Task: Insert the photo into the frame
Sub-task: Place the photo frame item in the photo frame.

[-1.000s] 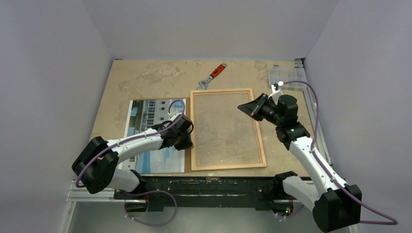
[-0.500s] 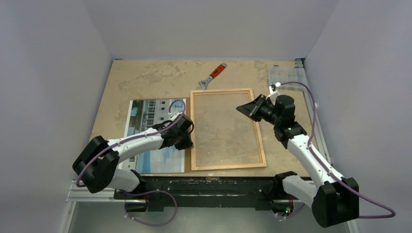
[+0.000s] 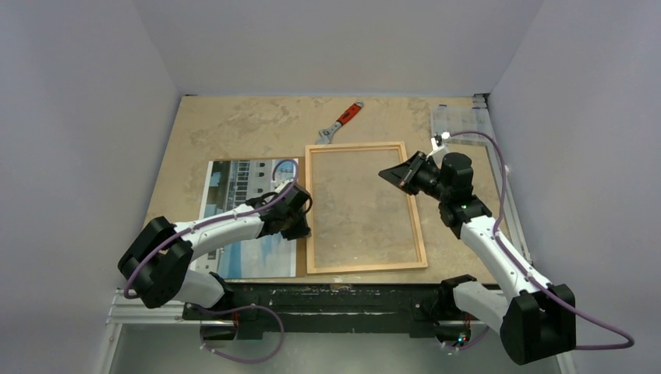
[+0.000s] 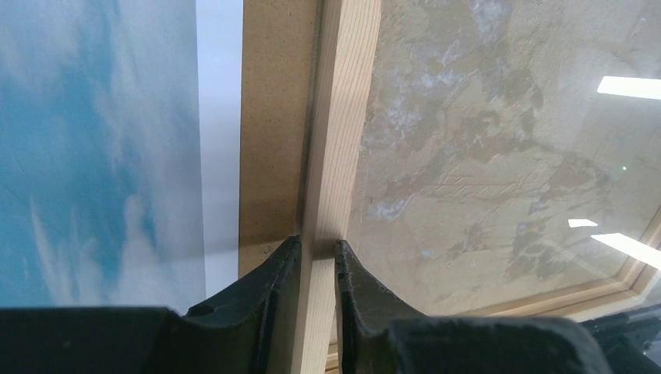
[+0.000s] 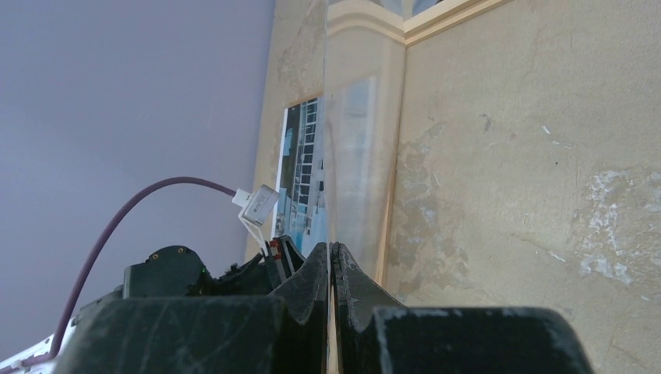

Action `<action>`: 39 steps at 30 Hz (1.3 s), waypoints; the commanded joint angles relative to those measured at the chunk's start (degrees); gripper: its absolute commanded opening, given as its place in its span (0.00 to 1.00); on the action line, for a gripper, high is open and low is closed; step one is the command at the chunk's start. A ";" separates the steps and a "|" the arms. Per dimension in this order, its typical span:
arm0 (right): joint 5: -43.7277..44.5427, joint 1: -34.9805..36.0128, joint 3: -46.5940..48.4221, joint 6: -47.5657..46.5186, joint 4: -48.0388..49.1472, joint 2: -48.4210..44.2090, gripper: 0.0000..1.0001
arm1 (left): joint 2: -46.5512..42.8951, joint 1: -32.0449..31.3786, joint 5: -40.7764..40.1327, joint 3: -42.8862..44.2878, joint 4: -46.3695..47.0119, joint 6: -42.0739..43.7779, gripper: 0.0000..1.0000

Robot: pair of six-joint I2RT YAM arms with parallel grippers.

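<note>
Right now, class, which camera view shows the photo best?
The top external view: the whole photo lies flat left of the frame, only partly crossed by the left arm. The left wrist view shows just a strip of its sky; the right wrist view a distant, foreshortened sliver beside the clear sheet.

photo (image 3: 234, 181): flat, face up (ship, blue sky) | frame (image 3: 365, 267): light wood, flat, just right
</note>
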 commanded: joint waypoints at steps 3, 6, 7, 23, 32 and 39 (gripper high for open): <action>-1.03 0.08 3.27 -1.06 1.41 -2.13 0.00 | 1.48 -0.40 -0.52 1.01 -1.20 1.83 0.20; -1.37 0.10 3.30 -1.03 1.59 -1.56 0.00 | 1.59 -0.40 -0.54 1.09 -1.34 1.83 0.20; -1.50 0.04 3.26 -0.99 1.71 -1.46 0.00 | 1.60 -0.40 -0.53 1.16 -1.43 1.90 0.20; -2.48 0.09 4.86 -0.25 1.53 -1.91 0.00 | 1.78 -0.40 -0.81 1.33 -2.39 2.18 0.18; -1.27 0.06 4.91 -1.59 1.10 -1.89 0.00 | 1.97 -0.40 -0.59 1.44 -2.52 2.35 0.18; 0.29 0.06 4.25 -2.28 1.64 -1.45 0.00 | 1.95 -0.40 -0.75 1.44 -2.70 2.45 0.18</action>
